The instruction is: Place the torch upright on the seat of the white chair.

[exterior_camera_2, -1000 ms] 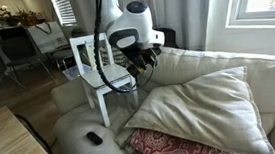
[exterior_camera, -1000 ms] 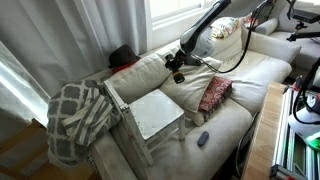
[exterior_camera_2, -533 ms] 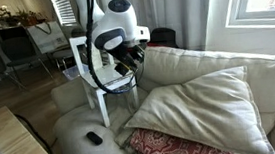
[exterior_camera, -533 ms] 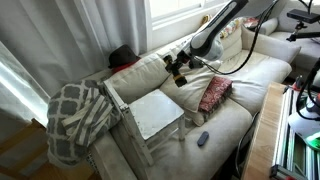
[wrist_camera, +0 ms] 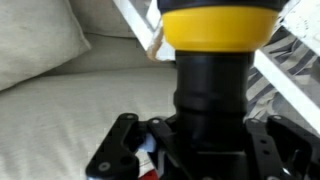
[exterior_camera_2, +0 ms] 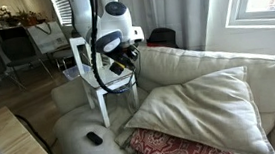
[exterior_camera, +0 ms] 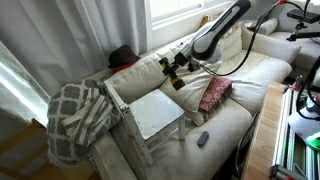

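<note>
My gripper [wrist_camera: 203, 150] is shut on the torch [wrist_camera: 218, 22], with the black body between the jaws and the amber-gold head pointing away from the wrist. In one exterior view the gripper [exterior_camera: 172, 69] [exterior_camera_2: 122, 59] hangs over the sofa's back cushion, close beside the white chair [exterior_camera: 155, 112] [exterior_camera_2: 88, 63]. The chair rests on the sofa with its flat seat bare. The torch shows as a small amber tip [exterior_camera: 167, 66] at the gripper. White chair bars [wrist_camera: 295, 95] cross the wrist view just behind the torch.
A grey-white lattice blanket [exterior_camera: 75, 115] hangs over the sofa arm beside the chair. A red patterned cushion [exterior_camera: 213, 93] and a small dark oval gadget [exterior_camera: 203, 138] lie on the sofa seat. A large cream pillow [exterior_camera_2: 195, 102] lies nearby.
The arm has carried the torch along the sofa back toward the white chair. The gripper has stayed shut on it.
</note>
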`<state>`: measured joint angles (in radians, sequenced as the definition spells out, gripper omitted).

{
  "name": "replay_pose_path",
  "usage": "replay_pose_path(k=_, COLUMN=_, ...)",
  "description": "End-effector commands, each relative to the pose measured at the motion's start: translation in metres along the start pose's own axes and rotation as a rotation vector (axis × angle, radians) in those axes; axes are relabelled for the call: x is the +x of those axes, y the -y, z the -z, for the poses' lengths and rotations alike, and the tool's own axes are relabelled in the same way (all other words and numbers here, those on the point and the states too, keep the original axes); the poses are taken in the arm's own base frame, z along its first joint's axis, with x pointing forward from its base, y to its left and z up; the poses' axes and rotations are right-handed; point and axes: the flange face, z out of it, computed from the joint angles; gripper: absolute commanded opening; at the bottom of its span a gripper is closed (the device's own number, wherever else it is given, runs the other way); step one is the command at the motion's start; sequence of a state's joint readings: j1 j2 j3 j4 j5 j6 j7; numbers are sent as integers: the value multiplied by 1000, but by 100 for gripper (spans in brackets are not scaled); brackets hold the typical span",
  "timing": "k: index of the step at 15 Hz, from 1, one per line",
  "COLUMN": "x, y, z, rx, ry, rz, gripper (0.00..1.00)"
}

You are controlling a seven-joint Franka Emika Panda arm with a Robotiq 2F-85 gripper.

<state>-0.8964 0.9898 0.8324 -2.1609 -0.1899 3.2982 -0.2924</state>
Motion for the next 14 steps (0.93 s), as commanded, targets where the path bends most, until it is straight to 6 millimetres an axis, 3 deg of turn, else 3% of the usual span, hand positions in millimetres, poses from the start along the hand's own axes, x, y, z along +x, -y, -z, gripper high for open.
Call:
replay_pose_path(k=1, x=-10, y=44, z=-5, rx=151, ry=-47, rz=119, gripper=2)
replay_pose_path(k=7, x=-38, y=100, z=-25, rx=321, ry=-89, rz=372, gripper=2)
replay_pose_path(k=8, x=-40, y=104, z=-28, rx=346, ry=-114, rz=400, gripper=2)
replay_pose_path(k=9, x=-38, y=98, z=-29, rx=287, ry=-34, rz=355, gripper=10)
replay_pose_path(k=14, x=-45, y=104, z=-34, rx=330, ry=-67, rz=391, gripper=10)
